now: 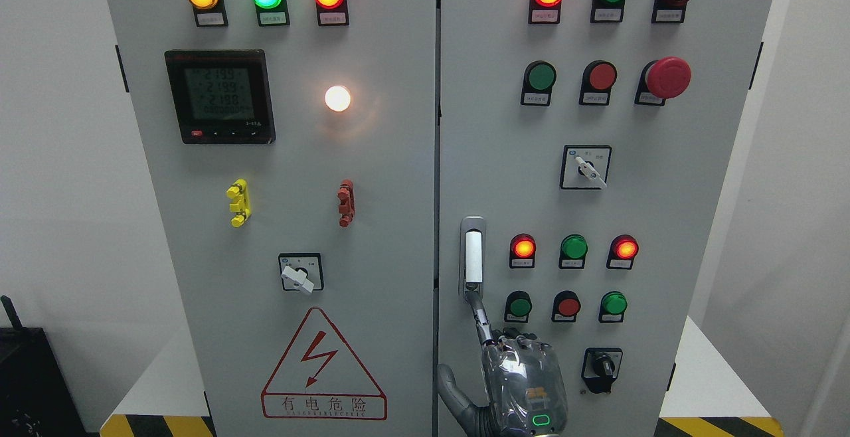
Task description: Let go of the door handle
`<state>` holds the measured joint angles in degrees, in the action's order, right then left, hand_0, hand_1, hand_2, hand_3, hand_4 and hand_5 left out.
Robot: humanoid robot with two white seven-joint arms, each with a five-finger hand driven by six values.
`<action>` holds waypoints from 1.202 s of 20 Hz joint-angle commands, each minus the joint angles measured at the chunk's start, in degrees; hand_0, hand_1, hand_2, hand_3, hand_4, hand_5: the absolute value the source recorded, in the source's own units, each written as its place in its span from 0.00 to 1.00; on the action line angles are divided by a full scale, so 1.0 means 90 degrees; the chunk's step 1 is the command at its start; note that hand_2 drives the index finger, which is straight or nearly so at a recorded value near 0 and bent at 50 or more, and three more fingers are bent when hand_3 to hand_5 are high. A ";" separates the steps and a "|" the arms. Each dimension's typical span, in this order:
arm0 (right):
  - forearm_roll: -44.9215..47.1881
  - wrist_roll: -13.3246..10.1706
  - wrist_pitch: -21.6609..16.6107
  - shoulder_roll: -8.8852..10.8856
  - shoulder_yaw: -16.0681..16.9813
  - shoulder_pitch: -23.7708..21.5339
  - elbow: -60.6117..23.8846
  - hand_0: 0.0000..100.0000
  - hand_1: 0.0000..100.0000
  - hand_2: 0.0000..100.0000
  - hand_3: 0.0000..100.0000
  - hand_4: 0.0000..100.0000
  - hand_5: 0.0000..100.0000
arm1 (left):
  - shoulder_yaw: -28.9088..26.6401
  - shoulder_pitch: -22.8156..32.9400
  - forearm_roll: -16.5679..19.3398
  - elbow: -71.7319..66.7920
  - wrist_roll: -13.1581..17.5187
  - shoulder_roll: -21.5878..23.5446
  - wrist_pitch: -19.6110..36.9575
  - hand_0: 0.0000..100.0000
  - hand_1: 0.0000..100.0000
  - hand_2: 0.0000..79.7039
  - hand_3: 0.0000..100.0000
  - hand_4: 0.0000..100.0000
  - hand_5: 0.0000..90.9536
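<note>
Single head view, facing the cabinet doors point(372, 224) square on, close up, tilted slightly downward, floor edges visible.

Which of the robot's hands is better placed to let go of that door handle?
The right hand. Its arm comes in at the bottom edge, right of the middle, and its index finger stretches up to the lower end of the door handle. The left hand is not in view.
</note>
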<state>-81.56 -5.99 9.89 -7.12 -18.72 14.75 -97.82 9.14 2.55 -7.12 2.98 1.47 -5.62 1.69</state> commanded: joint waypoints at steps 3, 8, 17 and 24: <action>0.0000 -0.0018 -0.0005 0.0000 0.0000 -0.0018 0.0019 0.38 0.23 0.03 0.80 0.74 0.69 | 0.0000 0.0000 0.0000 -0.0009 0.0003 0.0000 -0.0012 0.00 0.00 0.06 0.11 0.00 0.00; 0.0010 -0.0037 -0.0014 0.0010 0.0000 -0.0018 0.0000 0.38 0.23 0.03 0.80 0.74 0.69 | 0.0000 0.0000 0.0000 0.0001 0.0003 0.0000 -0.0012 0.00 0.00 0.06 0.11 0.00 0.00; 0.0039 -0.0066 -0.0024 0.0010 0.0000 -0.0018 -0.0117 0.38 0.23 0.03 0.80 0.74 0.69 | 0.0000 0.0000 0.0000 0.0001 0.0003 0.0000 -0.0012 0.00 0.00 0.06 0.11 0.00 0.00; 0.0039 -0.0057 -0.0024 0.0010 -0.0009 0.0011 -0.0186 0.38 0.23 0.03 0.80 0.74 0.69 | 0.0000 0.0000 0.0000 0.0001 0.0003 0.0000 -0.0002 0.00 0.00 0.06 0.11 0.00 0.00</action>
<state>-81.25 -6.48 9.70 -7.03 -18.77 14.67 -98.20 9.14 2.55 -7.12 2.98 1.46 -5.62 1.62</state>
